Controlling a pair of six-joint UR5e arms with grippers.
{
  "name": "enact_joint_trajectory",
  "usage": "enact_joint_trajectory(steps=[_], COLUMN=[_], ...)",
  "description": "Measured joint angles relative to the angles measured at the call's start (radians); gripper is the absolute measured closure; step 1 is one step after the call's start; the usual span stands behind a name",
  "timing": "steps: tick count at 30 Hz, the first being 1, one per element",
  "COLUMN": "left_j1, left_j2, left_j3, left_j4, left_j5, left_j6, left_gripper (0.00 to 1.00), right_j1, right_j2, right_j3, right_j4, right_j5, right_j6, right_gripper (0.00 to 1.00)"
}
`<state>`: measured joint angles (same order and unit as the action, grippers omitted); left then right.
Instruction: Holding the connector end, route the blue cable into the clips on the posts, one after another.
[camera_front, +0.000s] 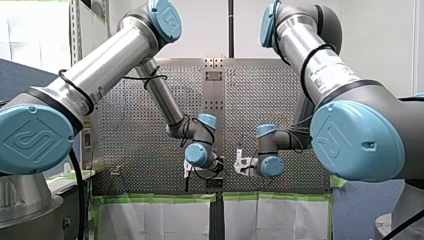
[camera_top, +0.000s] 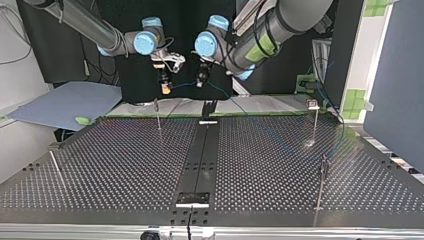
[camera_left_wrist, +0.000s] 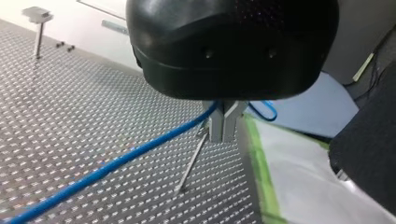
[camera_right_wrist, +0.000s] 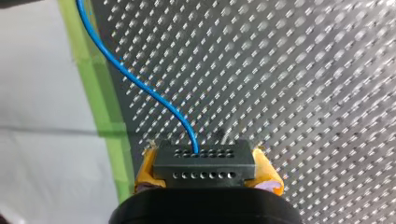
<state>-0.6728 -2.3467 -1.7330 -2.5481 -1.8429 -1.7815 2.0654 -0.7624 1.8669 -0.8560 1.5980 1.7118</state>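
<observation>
In the right wrist view, my right gripper (camera_right_wrist: 205, 161) is shut on a dark grey connector block (camera_right_wrist: 203, 169), with yellow pads (camera_right_wrist: 269, 173) on either side of it. The blue cable (camera_right_wrist: 140, 84) rises from the block and curves away over the perforated table. In the left wrist view, my left gripper (camera_left_wrist: 224, 127) has its metal fingers shut on the blue cable (camera_left_wrist: 116, 161), which trails off low over the table. A thin post (camera_left_wrist: 190, 164) stands just under those fingers. In the top view both grippers hang above the table's far edge, my right gripper (camera_top: 165, 88) and my left gripper (camera_top: 202, 78), with cable (camera_top: 184, 84) slung between them.
Thin posts stand on the table in the top view: one at the far left (camera_top: 158, 114), one at the far right with a clip on top (camera_top: 314, 120), one at the near right (camera_top: 321, 186) and a leaning rod at the near left (camera_top: 55, 168). Green tape (camera_left_wrist: 261, 168) edges the table.
</observation>
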Motion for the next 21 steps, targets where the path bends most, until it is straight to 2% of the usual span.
enact_joint_trajectory(steps=[8, 11, 16, 21], left_j1=[-0.024, -0.031, -0.042, -0.053], left_j2=[-0.063, -0.074, -0.078, -0.078], left_j3=[0.0, 0.0, 0.0, 0.001], left_j4=[0.066, 0.094, 0.128, 0.146], left_j5=[0.003, 0.001, -0.013, -0.017], left_j6=[-0.034, -0.041, -0.048, -0.052], left_gripper=[0.99, 0.99, 0.99, 0.99], right_j1=[-0.033, -0.048, -0.073, -0.098], right_j2=[0.07, 0.082, 0.087, 0.088], right_j3=[0.004, 0.004, 0.006, 0.017], right_j4=[-0.074, -0.089, -0.096, -0.099], right_j5=[-0.001, -0.002, -0.003, -0.003], right_j6=[0.02, 0.024, 0.023, 0.013], right_gripper=[1.0, 1.0, 1.0, 1.0])
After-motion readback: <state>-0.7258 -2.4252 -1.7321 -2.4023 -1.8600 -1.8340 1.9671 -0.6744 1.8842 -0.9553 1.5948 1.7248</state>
